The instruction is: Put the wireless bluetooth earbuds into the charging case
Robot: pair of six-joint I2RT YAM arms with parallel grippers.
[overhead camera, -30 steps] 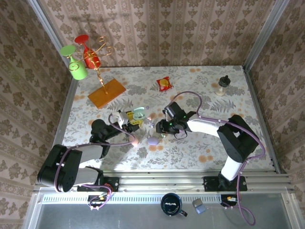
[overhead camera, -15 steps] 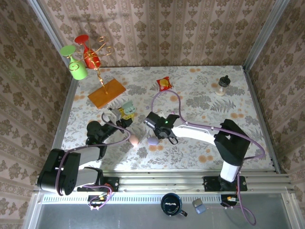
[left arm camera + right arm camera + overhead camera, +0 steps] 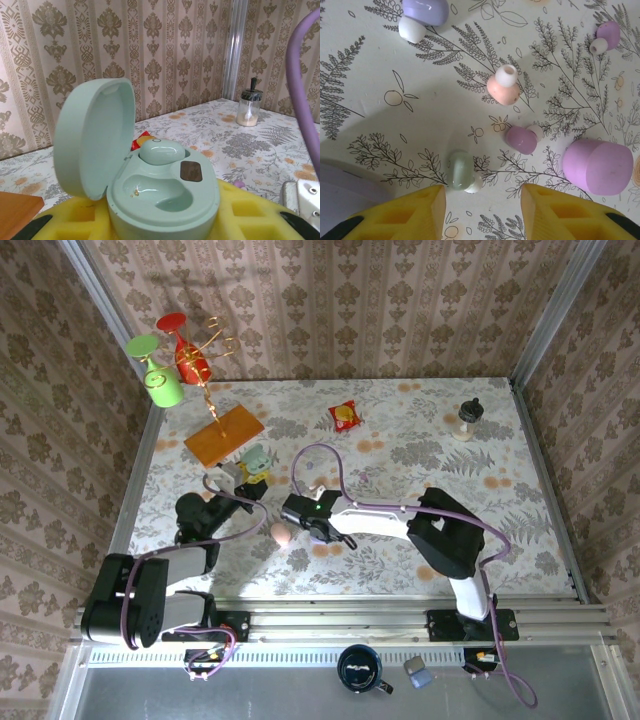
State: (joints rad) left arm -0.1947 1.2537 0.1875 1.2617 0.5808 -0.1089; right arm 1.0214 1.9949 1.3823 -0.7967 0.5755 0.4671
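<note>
In the left wrist view my left gripper point(image 3: 165, 220) is shut on a mint green charging case point(image 3: 165, 195), gripped between yellow foam pads point(image 3: 250, 210). Its lid stands open at the left. One green earbud point(image 3: 160, 150) sits in the far slot and the near slot is empty. From above, the case point(image 3: 258, 457) is at the table's left middle. My right gripper point(image 3: 482, 210) hangs open over the table. A green earbud point(image 3: 462, 171) lies just ahead of the gap between its fingertips, nearer the left one. Further off lie a purple earbud point(image 3: 522, 139), a peach one point(image 3: 504, 87) and a lilac one point(image 3: 422, 12).
A purple case half point(image 3: 599, 166) lies right of the right gripper, and a small purple earbud point(image 3: 607, 35) lies far right. A pink case point(image 3: 283, 534) is beside the right gripper point(image 3: 305, 520). An orange board point(image 3: 223, 435), a red packet point(image 3: 345, 416) and a shaker point(image 3: 467, 420) stand farther back.
My right gripper has turned almost in place, staying near the pink case. The left gripper has carried the open green case left and farther back.
</note>
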